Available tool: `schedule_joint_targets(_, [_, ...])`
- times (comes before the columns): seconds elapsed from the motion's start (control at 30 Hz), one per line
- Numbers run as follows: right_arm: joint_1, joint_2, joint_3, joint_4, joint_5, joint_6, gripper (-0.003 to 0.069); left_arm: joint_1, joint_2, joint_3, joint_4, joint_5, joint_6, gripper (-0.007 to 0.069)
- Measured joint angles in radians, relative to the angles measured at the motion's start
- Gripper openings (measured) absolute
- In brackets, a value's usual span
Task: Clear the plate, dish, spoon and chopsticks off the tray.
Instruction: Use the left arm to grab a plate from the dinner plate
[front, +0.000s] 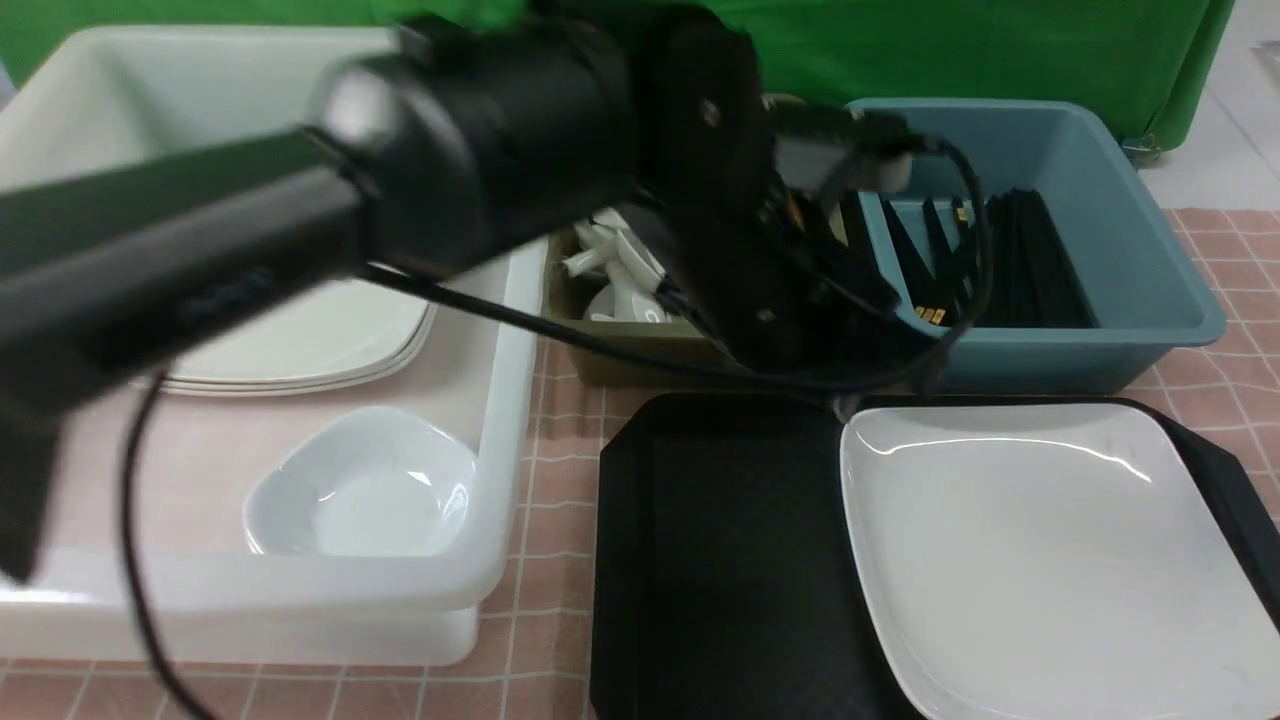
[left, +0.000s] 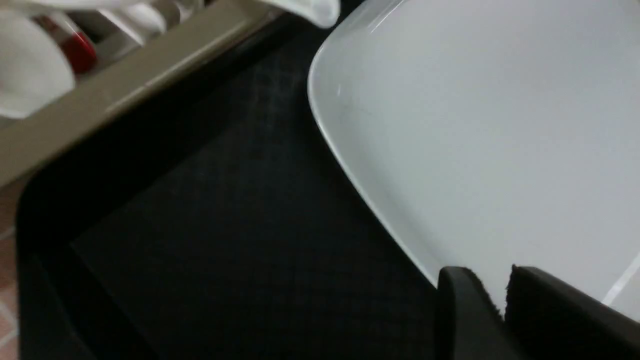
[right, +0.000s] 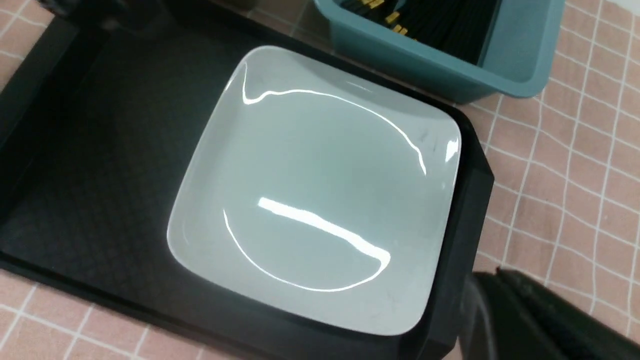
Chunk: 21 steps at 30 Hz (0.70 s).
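The large white plate (front: 1040, 540) lies on the right half of the black tray (front: 720, 560); the tray's left half is bare. My left arm reaches across the front view to the tray's far edge. In the left wrist view the left gripper (left: 492, 280) hangs over the left edge of the plate (left: 475, 125), its jaws a narrow gap apart and empty. The right gripper (right: 485, 274) is shut and empty, beside the tray's corner (right: 470, 210). The small dish (front: 365, 490) sits in the white bin. White spoons (front: 620, 270) lie in the olive bin and black chopsticks (front: 1030, 260) in the blue bin.
The white bin (front: 510, 330) on the left also holds a stack of plates (front: 310, 340). The olive bin (front: 640, 365) and the blue bin (front: 1150, 260) stand just behind the tray. A pink checked cloth (front: 560, 480) covers the table.
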Motion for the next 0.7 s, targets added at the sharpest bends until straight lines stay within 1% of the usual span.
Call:
schedule_joint_targets(0.03, [0.000,-0.004,0.004,0.000,0.000,0.000,0.0030,-0.002,0.017,-0.003,0.004,0.000,-0.007,0.0150])
schedule_joint_targets(0.1, [0.000,-0.051,0.038,0.000,0.000,0.017,0.0030,-0.005,0.099,-0.034,0.019,-0.017,-0.040,0.0250])
schedule_joint_targets(0.13, [0.000,-0.058,0.041,0.001,0.000,0.018,0.0030,-0.005,0.119,-0.041,0.022,-0.025,-0.047,0.0267])
schedule_joint_targets(0.17, [0.000,-0.072,0.047,0.002,0.000,0.019,0.0030,-0.005,0.143,-0.048,0.024,-0.044,-0.052,0.0310])
schedule_joint_targets(0.2, [0.000,-0.089,0.051,0.004,0.000,0.020,0.0030,-0.003,0.180,-0.059,0.029,-0.077,-0.052,0.0369])
schedule_joint_targets(0.23, [0.000,-0.096,0.052,0.003,0.000,0.020,0.0030,-0.003,0.203,-0.063,0.029,-0.106,-0.052,0.0407])
schedule_joint_targets(0.3, [0.000,-0.104,0.053,0.003,-0.001,0.020,0.0030,-0.003,0.232,-0.064,0.034,-0.153,-0.051,0.0454])
schedule_joint_targets(0.33, [0.000,-0.107,0.054,0.003,-0.003,0.020,0.0030,-0.003,0.256,-0.064,0.034,-0.214,-0.050,0.0501])
schedule_joint_targets(0.37, [0.000,-0.107,0.054,0.004,-0.007,0.020,0.0030,-0.003,0.271,-0.064,0.034,-0.247,-0.050,0.0518])
schedule_joint_targets(0.4, [0.000,-0.107,0.054,0.004,-0.007,0.020,0.0030,-0.003,0.274,-0.064,0.034,-0.247,-0.050,0.0518])
schedule_joint_targets(0.43, [0.000,-0.107,0.054,0.004,-0.017,0.020,0.0030,-0.003,0.294,-0.064,0.034,-0.297,-0.050,0.0537])
schedule_joint_targets(0.5, [-0.001,-0.107,0.054,0.004,-0.025,0.020,0.0030,-0.003,0.307,-0.065,0.032,-0.343,-0.048,0.0545])
schedule_joint_targets(0.6, [-0.001,-0.107,0.054,0.004,-0.031,0.020,0.0030,-0.003,0.316,-0.072,0.022,-0.381,-0.048,0.0543])
schedule_joint_targets(0.7, [-0.001,-0.107,0.054,0.004,-0.032,0.020,0.0030,-0.003,0.326,-0.073,0.011,-0.417,-0.036,0.0512])
